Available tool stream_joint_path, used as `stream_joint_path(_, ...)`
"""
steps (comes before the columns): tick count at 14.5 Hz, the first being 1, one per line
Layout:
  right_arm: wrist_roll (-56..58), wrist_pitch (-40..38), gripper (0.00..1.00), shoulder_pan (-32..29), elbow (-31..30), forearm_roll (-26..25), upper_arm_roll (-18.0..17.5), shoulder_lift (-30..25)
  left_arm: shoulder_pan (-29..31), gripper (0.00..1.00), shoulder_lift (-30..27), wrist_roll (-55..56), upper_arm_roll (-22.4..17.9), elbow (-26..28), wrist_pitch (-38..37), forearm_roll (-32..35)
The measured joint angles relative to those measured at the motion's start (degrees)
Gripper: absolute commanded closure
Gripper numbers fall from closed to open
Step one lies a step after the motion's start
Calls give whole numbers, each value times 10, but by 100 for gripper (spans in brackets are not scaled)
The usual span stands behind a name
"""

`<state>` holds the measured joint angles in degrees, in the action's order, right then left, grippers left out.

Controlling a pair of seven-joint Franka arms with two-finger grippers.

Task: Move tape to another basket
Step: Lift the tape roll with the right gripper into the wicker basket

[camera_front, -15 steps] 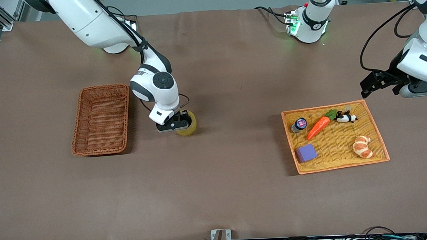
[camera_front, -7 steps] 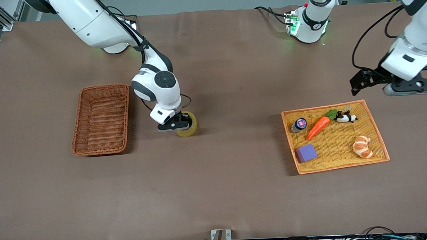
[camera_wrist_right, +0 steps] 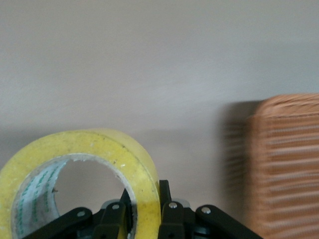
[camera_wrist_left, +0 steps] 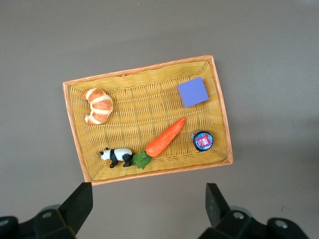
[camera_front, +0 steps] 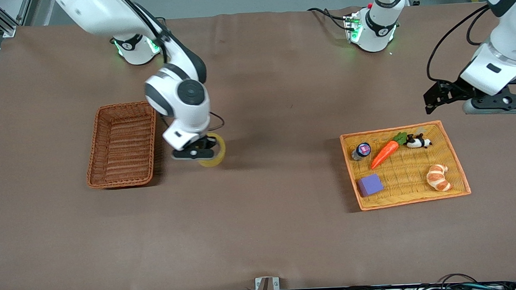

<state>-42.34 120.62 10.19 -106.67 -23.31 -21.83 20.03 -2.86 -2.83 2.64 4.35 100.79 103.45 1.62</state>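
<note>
The tape [camera_front: 215,153] is a yellowish ring held roughly flat by my right gripper [camera_front: 202,148], which is shut on its wall above the table, beside the reddish-brown wicker basket [camera_front: 122,144]. In the right wrist view the tape [camera_wrist_right: 134,164] is between the fingers [camera_wrist_right: 164,199], one inside the ring and one outside, and the basket [camera_wrist_right: 284,164] shows at the right. My left gripper [camera_front: 439,98] is open and empty, held in the air just past the edge of the orange-yellow tray [camera_front: 454,162]; its wrist view shows that tray [camera_wrist_left: 75,119] from above.
The tray holds a carrot [camera_front: 384,153], a toy panda [camera_front: 418,142], a croissant [camera_front: 438,177], a purple block [camera_front: 370,185] and a small jar [camera_front: 362,150]. The wicker basket has nothing in it.
My right gripper has lifted the tape and carried it toward the wicker basket. My left arm has drifted a little beside the tray and now holds still.
</note>
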Motion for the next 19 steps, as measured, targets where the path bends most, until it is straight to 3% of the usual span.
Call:
stream_joint_path(2, 127, -31, 100, -8, -5, 45, 73, -63, 0, 0, 5, -1, 0, -3, 0, 0)
stream_joint_path(5, 301, -36, 99, -19, -45, 65, 190, -120, 0, 0, 8, 0, 0, -15, -1, 0)
stream_joint_path(8, 384, 12, 98, -22, -112, 70, 261, -141, -1, 0, 8, 0, 1, -33, -33, -1)
stream_joint_path(15, 406, 320, 95, -22, -347, 70, 309, -146, -1, 1, 8, 15, 2, -57, -126, -40)
stream_joint_path(18, 408, 363, 87, -22, -372, 70, 316, -131, 12, 5, 7, 22, -1, -60, -127, -64)
stream_joint_path(19, 410, 366, 79, -22, -372, 70, 317, -125, 19, 3, 6, 15, -1, -61, -127, -66)
